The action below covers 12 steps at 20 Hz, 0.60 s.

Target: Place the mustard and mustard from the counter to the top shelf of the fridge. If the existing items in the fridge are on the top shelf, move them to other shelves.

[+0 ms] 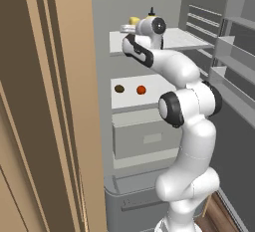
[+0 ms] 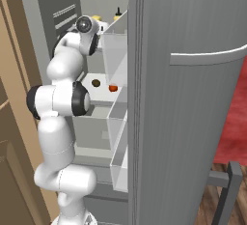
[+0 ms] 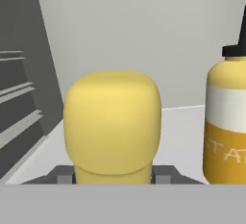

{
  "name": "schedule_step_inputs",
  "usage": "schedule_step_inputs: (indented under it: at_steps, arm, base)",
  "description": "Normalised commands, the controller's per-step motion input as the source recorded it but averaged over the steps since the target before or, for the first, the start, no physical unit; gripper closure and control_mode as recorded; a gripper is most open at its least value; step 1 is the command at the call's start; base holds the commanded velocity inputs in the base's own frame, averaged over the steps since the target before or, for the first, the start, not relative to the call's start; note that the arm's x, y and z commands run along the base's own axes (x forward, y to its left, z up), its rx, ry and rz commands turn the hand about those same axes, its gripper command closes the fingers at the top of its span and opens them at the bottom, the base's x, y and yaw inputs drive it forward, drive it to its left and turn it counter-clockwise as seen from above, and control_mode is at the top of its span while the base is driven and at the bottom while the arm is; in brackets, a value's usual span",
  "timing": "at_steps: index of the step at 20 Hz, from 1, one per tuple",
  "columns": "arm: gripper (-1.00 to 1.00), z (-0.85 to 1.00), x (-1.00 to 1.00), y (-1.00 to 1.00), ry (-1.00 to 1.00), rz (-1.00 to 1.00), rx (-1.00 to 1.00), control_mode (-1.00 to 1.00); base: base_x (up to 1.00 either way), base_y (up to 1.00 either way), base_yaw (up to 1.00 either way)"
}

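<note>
My end effector is clamped on the mustard jar, its fingers against the jar's two sides, over the fridge's top shelf. The mustard bottle stands on that shelf beside the jar. The orange-red ball and the brown lump lie one shelf below.

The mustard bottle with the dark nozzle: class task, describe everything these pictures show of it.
The mustard bottle is amber-yellow with a white band, pale lettering lower down and a dark pointed nozzle. It looks like smooth plastic. It stands upright on the fridge's top shelf, beside the yellow-lidded jar and apart from it. Nothing grips it; the gripper sits at the jar.
</note>
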Motion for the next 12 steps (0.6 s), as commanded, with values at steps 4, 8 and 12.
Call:
schedule_step_inputs:
  at_steps: [4,8,12]
  arm:
    - [-1.00,-0.05,0.00,0.11,0.00,0.00,-0.09,-1.00]
    - [-1.00,0.00,0.00,0.00,0.00,-0.01,0.00,-1.00]
    - [-1.00,0.00,-0.03,0.00,0.00,0.00,0.00,-1.00]
  base:
    - [0.00,0.00,0.00]
    - [0.00,0.00,0.00]
    - [0.00,0.00,0.00]
